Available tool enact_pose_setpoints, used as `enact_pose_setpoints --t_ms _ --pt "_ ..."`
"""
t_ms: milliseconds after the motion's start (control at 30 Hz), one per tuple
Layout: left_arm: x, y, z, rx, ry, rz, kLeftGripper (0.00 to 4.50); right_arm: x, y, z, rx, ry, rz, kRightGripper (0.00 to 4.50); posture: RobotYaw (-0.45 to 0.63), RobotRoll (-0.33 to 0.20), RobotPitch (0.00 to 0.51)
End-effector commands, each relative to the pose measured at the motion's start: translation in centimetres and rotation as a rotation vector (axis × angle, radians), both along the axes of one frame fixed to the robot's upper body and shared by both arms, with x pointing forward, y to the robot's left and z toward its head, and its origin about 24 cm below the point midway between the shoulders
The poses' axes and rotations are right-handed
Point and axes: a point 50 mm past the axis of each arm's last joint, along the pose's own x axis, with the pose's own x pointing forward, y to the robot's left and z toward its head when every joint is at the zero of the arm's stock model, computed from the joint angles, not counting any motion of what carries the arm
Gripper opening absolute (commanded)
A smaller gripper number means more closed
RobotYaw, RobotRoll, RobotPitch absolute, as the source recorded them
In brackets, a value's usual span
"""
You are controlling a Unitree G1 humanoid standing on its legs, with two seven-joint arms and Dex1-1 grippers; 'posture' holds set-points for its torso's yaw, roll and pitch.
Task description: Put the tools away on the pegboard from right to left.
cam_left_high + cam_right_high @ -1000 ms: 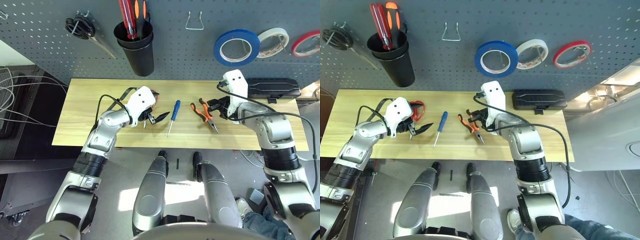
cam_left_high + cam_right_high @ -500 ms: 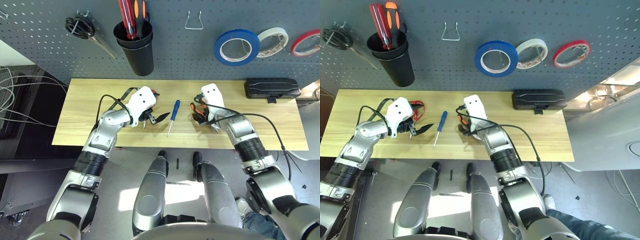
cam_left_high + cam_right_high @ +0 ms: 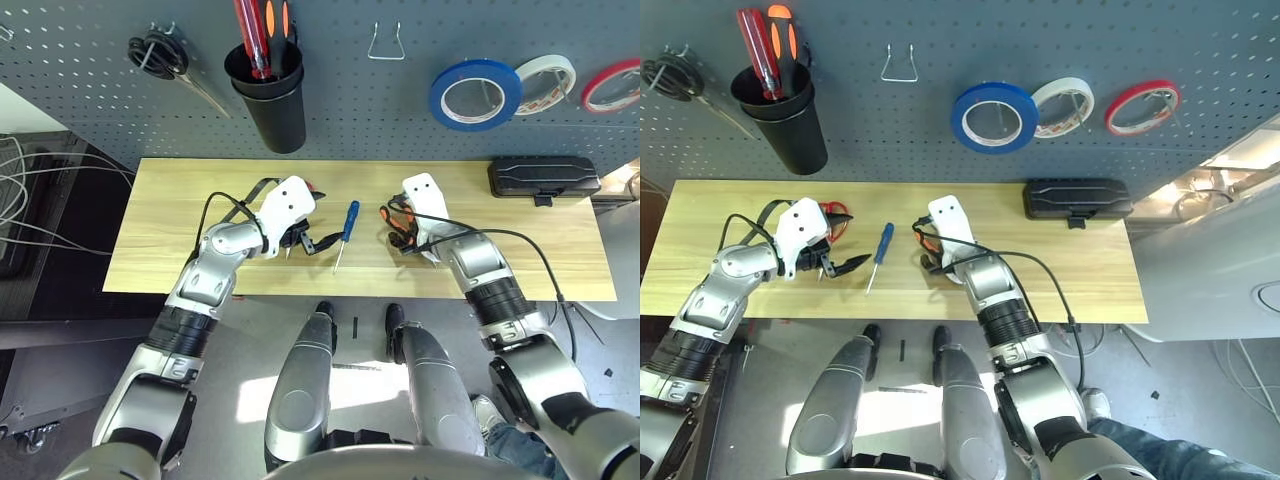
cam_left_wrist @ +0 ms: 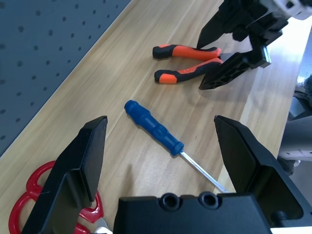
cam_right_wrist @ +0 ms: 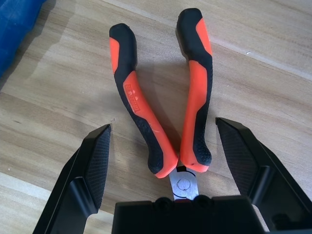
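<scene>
Pointing handles-first toward pegboard point(image 3: 340, 90), pliers point(image 5: 165, 112) between open right tool point(image 5: 165, 161)

Head cameras look down over the desk point(image 3: 160, 200) and pegboard point(image 3: 350, 100); the right wrist camera sits low and close, the left one higher, both, sharing the pliers point(image 5: 161, 102).

bare wood lies right of the right gripper point(image 5: 163, 161), whose parted fingers flank the pliers point(image 5: 161, 102), as far as the black case point(image 3: 543, 177) at upper right. at centre, the screwdriver point(image 3: 343, 232) lies between both grippers; left gripper point(image 4: 163, 146) open.
</scene>
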Motion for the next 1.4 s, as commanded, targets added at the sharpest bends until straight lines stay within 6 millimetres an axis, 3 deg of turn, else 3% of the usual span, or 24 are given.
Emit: enact_pose_setpoints --t_ms 33,267,467,600,767,900,1033,1400 --pt "-0.6 -0.3 -1.0 -0.001 0.046 -0.019 4.50 -0.7 -0.4 -2.2 -0.022 0.097 -0.035 4.46 0.18 0.000 0.436" --pt "-0.7 -0.2 -1.0 0.002 0.049 -0.016 4.50 -0.7 -0.7 -2.2 -0.052 0.123 -0.070 2.09 0.18 0.000 0.437" --pt "-0.6 -0.2 -0.9 0.002 0.045 -0.011 4.50 -1.0 -0.8 -2.2 -0.068 0.162 -0.055 2.08 0.18 0.000 0.436" --pt "-0.6 -0.2 -0.7 -0.004 0.029 -0.012 4.50 -1.0 -0.6 -0.9 -0.022 0.136 -0.060 2.08 0.19 0.000 0.436" --pt "-0.6 -0.1 0.2 -0.058 -0.037 -0.008 4.50 -0.8 -0.6 2.4 0.072 -0.028 -0.002 2.08 0.19 0.000 0.438" --pt "-0.7 -0.3 0.9 -0.103 -0.085 -0.019 4.50 -1.6 -1.9 5.2 0.092 -0.154 0.077 2.08 0.18 0.000 0.433" --pt "-0.5 -0.4 1.8 -0.146 -0.150 -0.019 4.50 -2.9 -2.0 7.5 0.165 -0.263 0.198 2.08 0.16 0.000 0.425" --pt "1.0 0.3 3.6 -0.254 -0.277 0.047 4.50 -4.5 -1.8 11.4 0.266 -0.602 0.410 2.08 0.13 0.000 0.406"
